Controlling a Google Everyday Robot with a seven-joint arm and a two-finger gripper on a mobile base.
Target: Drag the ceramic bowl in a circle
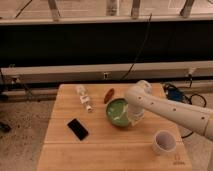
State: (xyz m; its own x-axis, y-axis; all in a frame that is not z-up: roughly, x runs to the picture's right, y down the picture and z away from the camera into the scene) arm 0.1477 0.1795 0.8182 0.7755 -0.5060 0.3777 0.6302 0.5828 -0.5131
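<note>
Setting: a wooden table (105,145) is standing on a speckled floor before a dark wall panel, with a pale rail running along the wall and cables hanging down behind.

Bowl (118,111): green, round, pale streaks inside; it is sitting right of the table's centre.

Arm (170,111): white, reaching in from the right edge and bending down at the bowl's right side.

Gripper (134,118): it is pointing down at the bowl's right rim, touching or just beside it; whether it is gripping the rim cannot be told.

Cup (163,141): white, purplish inside, standing near the front right corner, well apart from the bowl.

Phone (78,129): black, lying flat and angled, front left of the bowl.

Bottle (84,97): clear, lying on its side, back left of the bowl.

Reddish object (109,94): small, oblong, lying just behind the bowl near the back edge.
</note>
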